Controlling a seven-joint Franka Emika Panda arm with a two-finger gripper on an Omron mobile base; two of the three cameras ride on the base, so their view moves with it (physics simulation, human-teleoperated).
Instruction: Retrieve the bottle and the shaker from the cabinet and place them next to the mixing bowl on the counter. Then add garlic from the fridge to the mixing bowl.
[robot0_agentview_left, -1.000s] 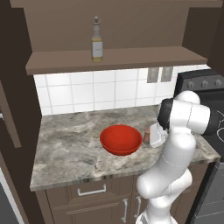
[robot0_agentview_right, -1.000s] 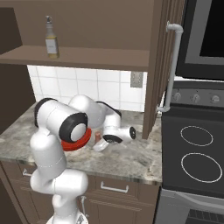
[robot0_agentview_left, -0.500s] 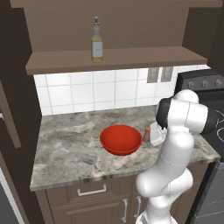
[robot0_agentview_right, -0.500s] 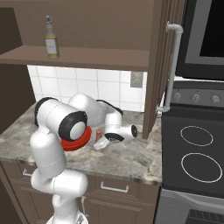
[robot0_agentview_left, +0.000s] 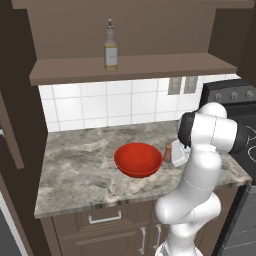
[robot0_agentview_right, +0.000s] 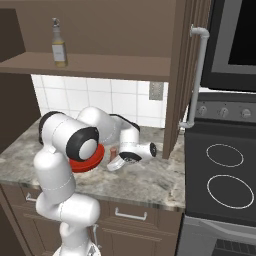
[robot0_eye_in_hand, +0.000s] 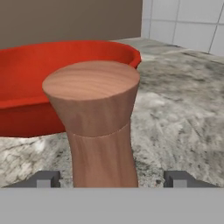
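Observation:
A wooden shaker (robot0_eye_in_hand: 98, 122) stands upright on the marble counter (robot0_agentview_left: 80, 170), just right of the red mixing bowl (robot0_agentview_left: 138, 159). My gripper (robot0_eye_in_hand: 111, 178) is open around its base, and both fingertips (robot0_eye_in_hand: 47, 178) stand clear of its sides. From the base cameras the shaker (robot0_agentview_left: 168, 152) shows as a small brown post between the bowl (robot0_agentview_right: 89, 159) and my hand, with the gripper (robot0_agentview_right: 116, 162) low over the counter. The bottle (robot0_agentview_left: 111, 50) with yellowish liquid stands on the open cabinet shelf (robot0_agentview_left: 150, 67) above; it is also on the upper left, bottle (robot0_agentview_right: 59, 48). Garlic and fridge are out of view.
A black stove (robot0_agentview_right: 225, 175) adjoins the counter on the right. An open cabinet door with a long handle (robot0_agentview_right: 197, 75) hangs over the counter's right end. Another open door (robot0_agentview_left: 10, 130) stands at the left. White tiles with outlets (robot0_agentview_left: 182, 85) back the counter.
The jaws have opened off the shaker, which now stands on the counter by itself. The hand has stayed low beside the bowl.

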